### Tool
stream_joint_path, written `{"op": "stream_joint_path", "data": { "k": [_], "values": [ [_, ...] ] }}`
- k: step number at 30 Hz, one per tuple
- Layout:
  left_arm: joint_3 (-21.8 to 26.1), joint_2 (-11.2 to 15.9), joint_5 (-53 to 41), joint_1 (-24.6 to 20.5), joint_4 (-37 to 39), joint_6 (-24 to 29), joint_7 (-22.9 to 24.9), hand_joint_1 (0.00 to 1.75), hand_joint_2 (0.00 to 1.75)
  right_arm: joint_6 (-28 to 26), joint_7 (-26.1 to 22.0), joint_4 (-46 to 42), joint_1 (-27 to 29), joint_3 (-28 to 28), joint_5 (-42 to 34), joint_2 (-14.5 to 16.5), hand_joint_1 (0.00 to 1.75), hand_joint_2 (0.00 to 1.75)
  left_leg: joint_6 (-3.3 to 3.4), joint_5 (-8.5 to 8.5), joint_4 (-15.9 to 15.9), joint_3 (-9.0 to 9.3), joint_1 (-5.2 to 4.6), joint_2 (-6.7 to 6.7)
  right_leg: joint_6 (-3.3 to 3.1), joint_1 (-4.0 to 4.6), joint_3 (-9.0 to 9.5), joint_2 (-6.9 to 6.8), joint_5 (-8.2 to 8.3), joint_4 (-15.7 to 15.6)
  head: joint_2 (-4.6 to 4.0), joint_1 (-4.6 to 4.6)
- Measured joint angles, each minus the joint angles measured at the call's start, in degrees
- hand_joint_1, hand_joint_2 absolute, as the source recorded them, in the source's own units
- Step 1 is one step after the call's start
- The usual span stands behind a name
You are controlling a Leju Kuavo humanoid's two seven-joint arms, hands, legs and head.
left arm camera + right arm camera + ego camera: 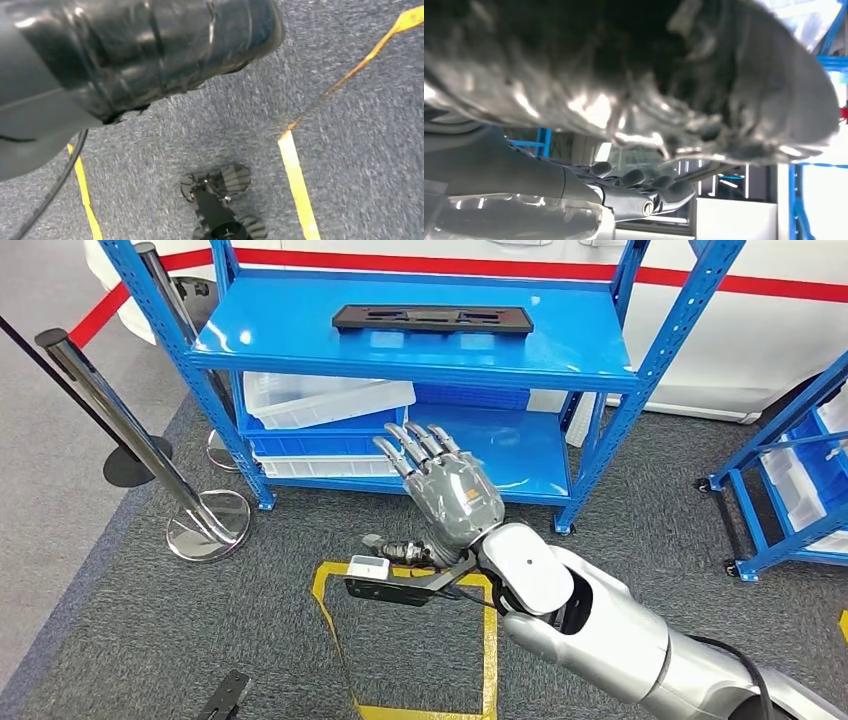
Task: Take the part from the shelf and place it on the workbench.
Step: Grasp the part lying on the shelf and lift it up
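Grey carpet floor [120,660] with yellow tape lines [489,640] at lower centre. Blue metal rack [640,390] at upper centre; white bins [320,400] on its lower level. Chrome barrier posts [130,420] at left. White vehicle [760,340] with red stripe [780,285] behind. Second blue rack [790,470] at right edge.

Two chrome stanchion posts [140,425] on round bases, standing left of the shelving on grey carpet [150,640]. White plastic bins [320,398] stacked at a lower level. Yellow tape outline [490,640] marked on the carpet.
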Motion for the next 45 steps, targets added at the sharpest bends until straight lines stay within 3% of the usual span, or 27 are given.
{"op": "stream_joint_path", "data": {
  "k": [1,3,6,8,11,13,14,15,17,18,21,24,27,28,29,30,32,33,34,38,40,43,44,45],
  "values": [
    [0.0,0.0,0.0,0.0,0.0,0.0,0.0,0.0,0.0,0.0,0.0,0.0,0.0,0.0,0.0,0.0,0.0,0.0,-0.27,-0.5,0.3,0.22,0.1,-0.07,0.11,-0.11,1.32,0.04,1.89,-3.3,0.0,0.01],
    [-0.1,0.0,0.0,-0.1,0.0,0.0,0.0,0.0,0.0,0.1,0.0,0.0,-0.1,0.0,-0.1,0.0,0.0,0.0,-0.97,-1.27,1.0,0.19,0.07,-0.2,-0.19,-0.08,3.37,0.21,3.26,-8.1,0.0,0.06],
    [-0.2,0.0,0.0,-0.2,0.0,-0.1,0.0,0.0,0.0,0.1,0.1,0.0,-0.1,0.0,-0.3,0.0,0.0,0.0,-1.83,-1.75,1.4,-0.02,0.03,-0.22,-1.39,0.19,3.89,0.39,2.65,-9.0,0.0,0.0],
    [-0.2,0.0,0.0,-0.1,0.0,-0.1,-0.1,0.0,0.0,0.1,0.2,0.0,-0.1,0.0,-0.7,0.0,0.0,0.0,-2.32,-3.05,4.2,-0.7,0.1,-0.01,-2.16,0.13,4.51,0.33,2.42,-9.3,0.0,-0.2],
    [-0.2,0.0,0.0,-0.2,0.0,-0.1,-0.1,0.0,0.0,0.5,0.2,0.0,-0.2,0.0,-1.3,0.1,0.0,0.0,-2.7,-6.66,13.9,-5.46,0.17,0.15,-3.04,0.36,5.48,0.13,1.83,-9.5,0.0,-0.52],
    [-0.2,0.0,0.1,-0.1,0.0,-0.1,-0.1,0.0,0.0,1.5,0.3,0.1,-0.2,0.0,-2.9,0.1,0.0,0.0,-2.58,-6.76,17.3,-8.43,0.18,0.15,-3.26,0.69,5.95,0.17,1.4,-9.5,0.0,-0.51],
    [-0.3,0.0,0.1,0.0,0.0,-0.1,-0.1,0.0,0.0,2.1,0.5,0.1,-0.2,0.0,-4.0,0.1,0.0,0.0,-2.35,-5.27,16.3,-8.64,0.15,0.15,-3.31,0.85,6.28,0.22,1.15,-9.5,0.0,-0.51],
    [-0.3,0.0,0.2,0.1,0.0,-0.1,-0.1,0.0,0.0,2.5,0.6,0.2,-0.3,0.0,-4.9,0.2,0.0,0.0,-1.97,-2.86,13.3,-7.84,0.05,0.15,-3.32,1.0,6.71,0.27,0.87,-9.5,0.0,-0.5],
    [-0.3,0.1,0.3,0.1,0.0,-0.2,-0.2,0.0,0.0,2.9,0.6,0.2,-0.4,0.0,-6.0,0.4,0.0,0.0,-1.0,1.22,6.1,-5.19,-0.4,0.16,-3.22,1.17,7.45,0.31,0.31,-9.6,0.0,-0.45],
    [-0.3,0.1,0.4,0.0,0.0,-0.2,-0.2,0.0,0.0,2.9,0.6,0.2,-0.5,0.0,-6.1,0.5,0.0,0.0,-0.6,2.04,3.3,-4.08,-0.69,0.16,-3.06,1.18,7.59,0.31,0.14,-9.7,0.0,-0.47],
    [-0.3,0.2,0.5,0.0,0.0,-0.3,-0.2,0.0,0.0,3.0,0.8,0.3,-0.7,0.1,-6.2,0.5,0.0,0.0,-0.1,1.59,1.0,-3.07,-1.17,0.09,-2.37,1.04,7.57,0.22,-0.02,-10.0,0.0,-0.56],
    [-0.3,0.2,0.6,0.1,0.0,-0.6,-0.3,0.0,0.0,3.2,0.8,0.4,-0.9,0.1,-6.3,0.6,0.0,0.0,0.31,1.67,-0.5,-1.61,-0.58,0.16,-1.61,1.06,7.1,0.12,-1.22,-8.4,0.0,-0.47],
    [-0.3,0.2,0.6,-0.2,0.0,-0.8,-0.3,0.0,0.0,3.8,0.5,0.6,-1.2,0.4,-6.7,0.6,0.0,0.0,0.78,1.15,-0.9,-0.55,-0.42,0.17,-0.93,0.64,1.77,0.11,-4.69,1.2,0.0,-0.38],
    [-0.3,0.2,0.6,-0.2,0.0,-0.9,-0.3,0.0,0.0,3.9,0.5,0.7,-1.1,0.5,-6.8,0.6,0.0,0.0,0.79,0.86,-0.8,-0.37,-0.39,0.16,-0.71,0.41,-0.17,0.1,-5.09,3.9,0.0,-0.38],
    [-0.3,0.2,0.6,-0.2,0.0,-0.9,-0.3,0.0,0.0,4.0,0.4,0.8,-0.9,0.6,-6.9,0.6,0.0,0.0,0.7,0.54,-0.7,-0.15,-0.33,0.13,-0.5,0.18,-1.24,0.09,-4.39,4.7,0.0,-0.38],
    [-0.3,0.2,0.6,-0.1,0.0,-0.9,-0.3,0.0,0.0,4.0,0.4,0.9,-0.9,0.7,-6.9,0.6,0.0,0.0,0.55,0.14,-0.5,0.12,-0.22,0.08,-0.28,-0.06,-1.22,0.08,-2.6,3.4,0.0,-0.38],
    [-0.3,0.1,0.6,-0.1,0.0,-0.9,-0.3,0.0,0.0,4.1,0.3,1.0,-1.0,0.8,-7.0,0.6,0.0,0.0,0.01,-0.89,0.3,0.67,0.03,-0.07,0.1,-0.41,1.14,0.08,1.79,-3.0,0.0,-0.38],
    [-0.3,0.1,0.6,-0.1,0.0,-0.9,-0.3,0.0,0.0,4.2,0.3,1.1,-1.1,0.8,-7.0,0.7,0.0,0.0,-0.37,-1.42,0.8,0.71,0.05,-0.13,0.11,-0.45,2.49,0.14,2.87,-6.1,0.0,-0.32],
    [-0.3,0.2,0.6,-0.2,0.0,-0.9,-0.2,0.0,0.0,4.4,0.2,1.2,-1.1,0.9,-7.0,0.8,0.0,0.0,-0.76,-1.77,1.1,0.59,0.04,-0.19,-0.11,-0.36,3.29,0.21,3.14,-7.8,0.0,-0.32],
    [-0.3,0.2,0.6,-0.3,0.0,-0.9,-0.2,0.0,0.0,4.7,0.1,1.5,-1.2,1.3,-7.0,1.1,0.0,0.0,-1.82,-2.4,1.5,0.26,0.13,-0.15,-1.58,-0.05,3.87,0.43,2.32,-8.8,0.0,-0.47],
    [-0.3,0.1,0.6,-0.3,0.0,-1.0,-0.2,0.0,0.0,4.7,0.1,1.6,-1.3,1.3,-6.9,1.3,0.0,0.0,-2.29,-3.98,5.0,-1.38,0.24,0.01,-2.25,-0.16,4.51,0.35,2.03,-9.1,0.0,-0.61],
    [-0.4,0.1,0.7,-0.2,0.0,-1.4,0.0,0.0,0.0,4.8,0.0,1.8,-1.4,1.5,-6.8,1.5,0.0,0.0,-2.65,-6.93,15.6,-7.74,0.28,0.11,-2.84,0.15,5.37,0.24,1.33,-9.1,0.0,-0.69],
    [-0.4,0.1,0.7,-0.1,0.0,-1.5,0.0,0.0,0.0,4.8,0.0,1.9,-1.4,1.6,-6.8,1.5,0.0,0.0,-2.6,-6.54,17.2,-9.19,0.27,0.11,-2.91,0.27,5.69,0.28,1.07,-9.1,0.0,-0.69],
    [-0.4,0.1,0.7,0.0,0.0,-1.6,0.0,0.0,0.0,4.8,0.0,1.9,-1.4,1.6,-6.8,1.5,0.0,0.0,-2.43,-5.03,16.5,-9.57,0.27,0.11,-2.93,0.38,6.08,0.33,0.79,-9.1,0.0,-0.69]
  ]
}}
